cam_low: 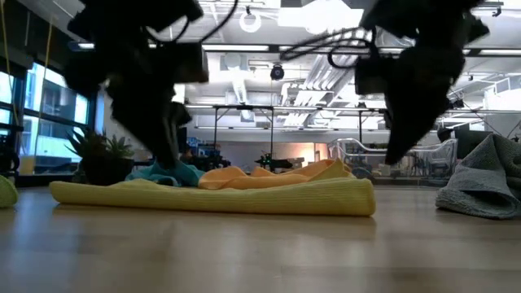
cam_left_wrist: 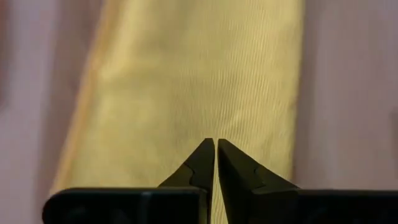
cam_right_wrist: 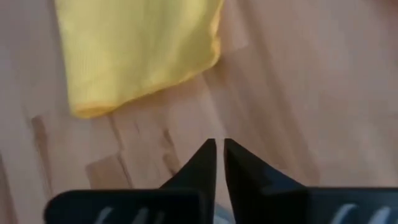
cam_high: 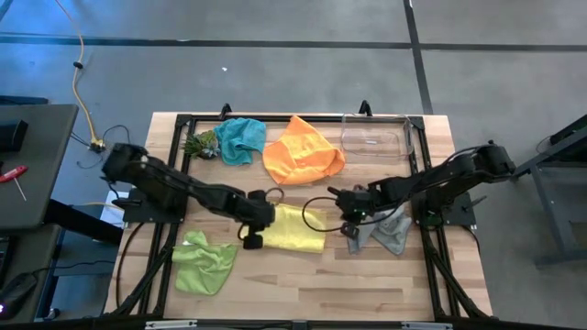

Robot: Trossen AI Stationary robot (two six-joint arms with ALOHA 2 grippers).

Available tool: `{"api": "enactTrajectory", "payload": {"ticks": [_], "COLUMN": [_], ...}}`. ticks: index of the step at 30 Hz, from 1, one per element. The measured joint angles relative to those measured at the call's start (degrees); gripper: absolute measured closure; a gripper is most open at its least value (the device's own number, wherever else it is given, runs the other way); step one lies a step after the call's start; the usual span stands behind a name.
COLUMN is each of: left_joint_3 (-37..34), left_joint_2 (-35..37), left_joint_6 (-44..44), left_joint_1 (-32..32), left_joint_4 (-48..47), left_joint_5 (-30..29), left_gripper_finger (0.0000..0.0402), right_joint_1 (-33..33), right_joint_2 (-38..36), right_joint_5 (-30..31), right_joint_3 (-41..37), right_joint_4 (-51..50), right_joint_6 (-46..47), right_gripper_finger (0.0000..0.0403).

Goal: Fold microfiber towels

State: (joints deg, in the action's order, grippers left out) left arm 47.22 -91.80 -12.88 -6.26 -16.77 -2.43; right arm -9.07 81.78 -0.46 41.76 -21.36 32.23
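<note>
Since the yellow towel (cam_high: 292, 228) lies folded mid-table, long axis left to right, the left claw (cam_high: 251, 236) at its left end is nearer; the right claw (cam_high: 349, 220) hangs just off its right end, beside the grey towel (cam_high: 393, 229). Both claws are pinched closed, holding nothing. Only the low view shows the yellow towel's doubled thickness; the wrist views show the claws' state.
</note>
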Motion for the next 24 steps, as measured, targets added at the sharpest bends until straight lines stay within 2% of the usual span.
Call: {"api": "enactTrajectory", "payload": {"ticks": [7,13,17,24], "left_joint_3": [0.1,0.2,0.1,0.1], "left_joint_2": [-6.3,-7.7,-7.4,-7.5], "left_joint_6": [-2.0,-2.0,-2.2,-2.3], "left_joint_1": [-1.4,-1.2,-1.2,-1.2], "left_joint_4": [1.0,2.1,2.4,2.5], "left_joint_5": [-1.3,-1.4,-1.4,-1.3], "left_gripper_finger": [0.0400,0.0401,0.0401,0.0401], "right_joint_1": [2.2,3.4,3.5,2.6], "right_joint_2": [0.3,7.2,12.0,17.4], "right_joint_5": [0.2,-1.3,-2.8,-4.8], "right_joint_3": [-6.4,-6.7,-2.5,10.8], "right_joint_4": [15.4,20.0,24.8,23.3], "right_joint_6": [5.0,4.2,4.1,-1.9], "right_gripper_finger": [0.0401,0.0402,0.0403,0.0403]}}
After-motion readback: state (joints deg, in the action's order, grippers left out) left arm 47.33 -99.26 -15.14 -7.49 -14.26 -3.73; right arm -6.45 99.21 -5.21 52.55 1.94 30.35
